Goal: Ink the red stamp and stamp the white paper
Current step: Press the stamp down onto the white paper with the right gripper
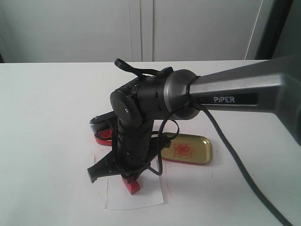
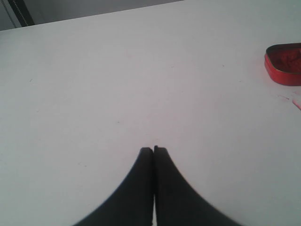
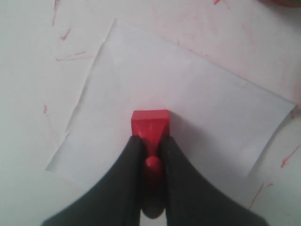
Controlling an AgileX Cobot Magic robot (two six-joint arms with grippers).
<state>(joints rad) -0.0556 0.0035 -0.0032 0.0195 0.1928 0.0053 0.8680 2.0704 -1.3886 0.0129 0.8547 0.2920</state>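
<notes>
1. The right gripper [image 3: 151, 146] grasps the red stamp [image 3: 150, 123] by its round knob, with one jaw on each side
2. The stamp's square block points down from the jaws, and its flat face is right over the white paper [image 3: 188, 108], near the middle of the sheet
3. The block looks like it touches the paper or sits just above it; the pictures do not show which
4. So the next move is most likely straight down, a press, and not a slide to the side
5. The left gripper [image 2: 154, 150] has its jaws clenched with nothing between them, over bare worktop [image 2: 117, 84], well apart from the paper
6. The red tin [image 2: 285, 63] sits just behind the paper, and the gold lid [image 1: 190, 149] lies near the paper
7. The right arm is the nearer one and does the job
</notes>
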